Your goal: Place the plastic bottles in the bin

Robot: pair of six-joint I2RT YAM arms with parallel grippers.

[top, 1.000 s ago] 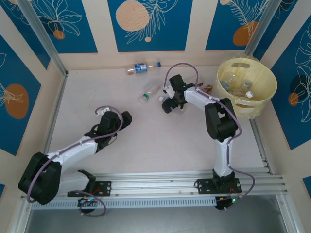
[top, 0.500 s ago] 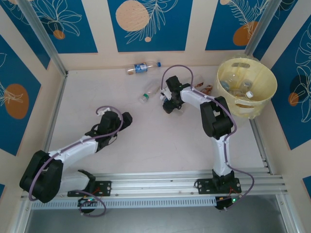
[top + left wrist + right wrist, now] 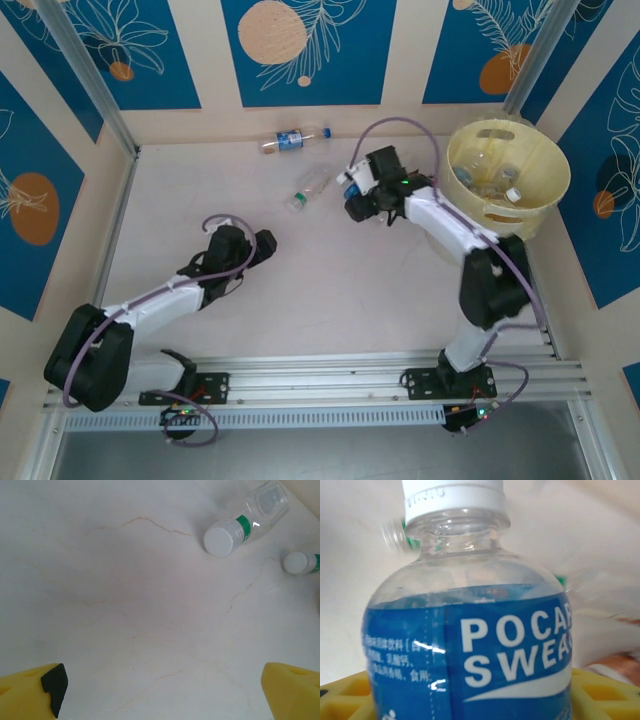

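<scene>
Since the frame one second earlier, the right arm has been swung. Its elbow, then folded over the middle of the counter [image 3: 300,300], is now carried out to the right, in front of the bin. The right tool [image 3: 353,197] has been shifted a little toward the back wall. The left arm is found in nearly the same pose as before.

Right tool: the jaws are drawn partly in and closed on a blue-labelled clear plastic bottle with a white cap [image 3: 470,630]. In the right wrist view the bottle's lower body is seated between the yellow fingers [image 3: 602,695], with the cap toward the top of the frame. The bottle is lifted off the counter.

Left tool [image 3: 257,246]: the jaws are held wide apart and nothing is gripped. It is positioned left of centre, well apart from every bottle. In the left wrist view its yellow fingertips [image 3: 292,690] are seen at both lower corners, with bare counter between them.

Left on the counter:
- A green-labelled clear plastic bottle with a white cap [image 3: 308,190] is laid on its side, just left of the right tool.
- Another green-labelled bottle [image 3: 300,562] is seen near it, cut off by the right edge of the left wrist view.
- A second blue-labelled clear bottle [image 3: 291,140] is laid on its side near the back wall.

The large round pale-yellow plastic bin [image 3: 525,222] is placed at the far right corner, with several clear bottles [image 3: 495,172] inside. The gripped bottle is held outside the bin, to its left.
</scene>
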